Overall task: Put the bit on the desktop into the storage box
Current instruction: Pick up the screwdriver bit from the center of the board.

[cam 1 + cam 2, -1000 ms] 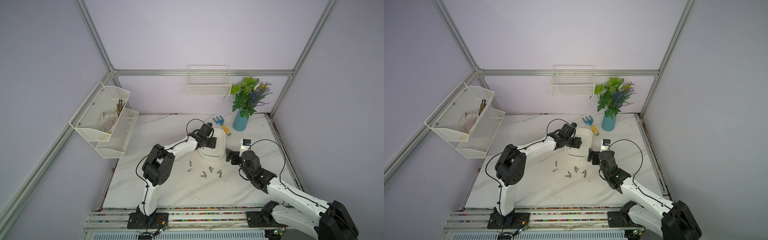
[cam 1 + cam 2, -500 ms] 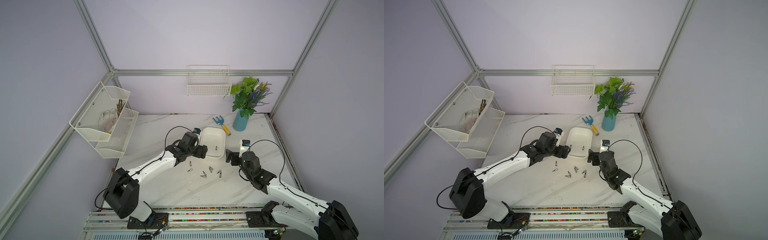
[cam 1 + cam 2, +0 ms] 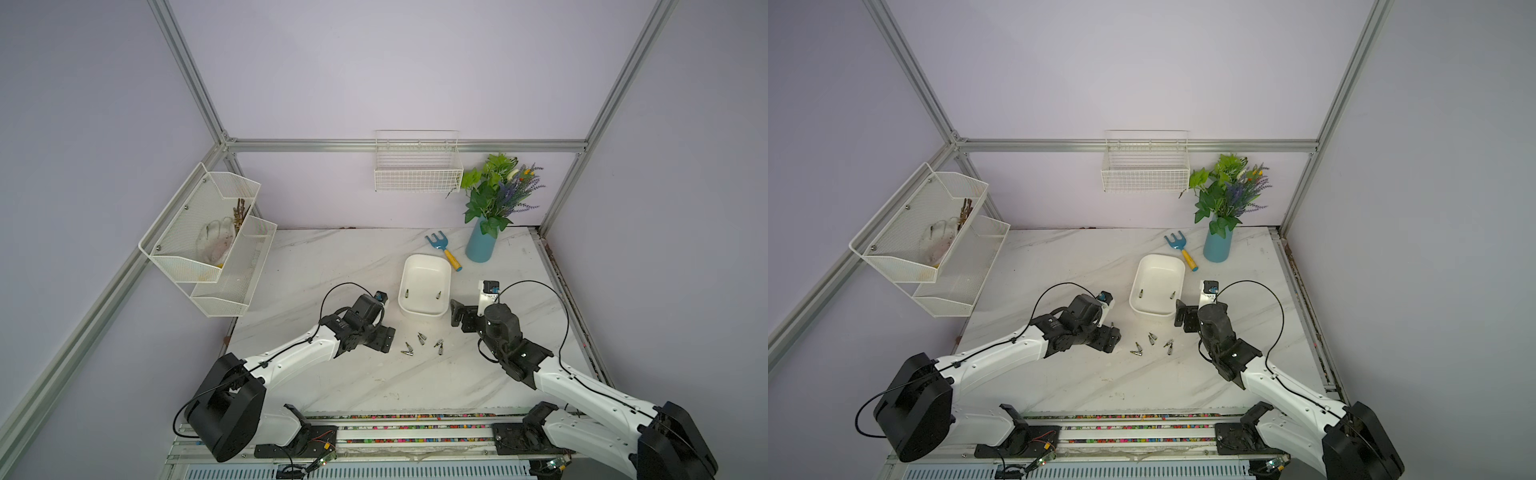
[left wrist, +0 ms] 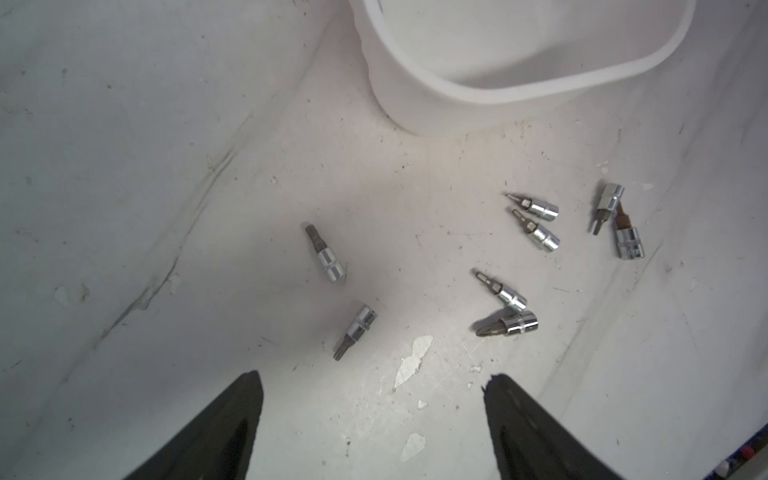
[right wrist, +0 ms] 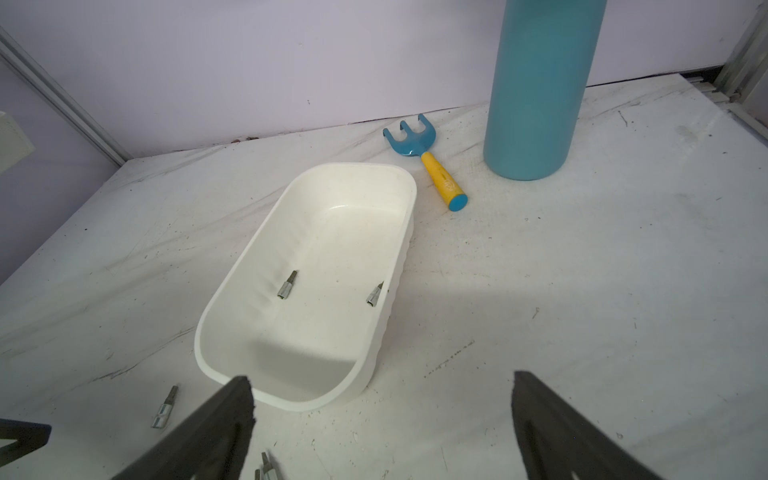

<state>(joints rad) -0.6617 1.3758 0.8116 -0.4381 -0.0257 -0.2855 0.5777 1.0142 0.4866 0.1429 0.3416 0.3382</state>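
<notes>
Bits [image 4: 500,291] on desktop [image 4: 166,124] sharp before open left claw [image 4: 372,376]; pair [image 5: 286,286] inside storage box [image 5: 332,245] before open right claw [image 5: 380,377]

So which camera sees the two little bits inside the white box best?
The right wrist view: both bits lie close-up inside the storage box. Both top views show them as tiny specks. The left wrist view shows only its near end.

Both top views look steeply down from high in front over the whole desktop [image 3: 365,386], while the two wrist cameras sit close and low, sharing the storage box [image 5: 332,232] and nearby bits [image 4: 330,262].
</notes>
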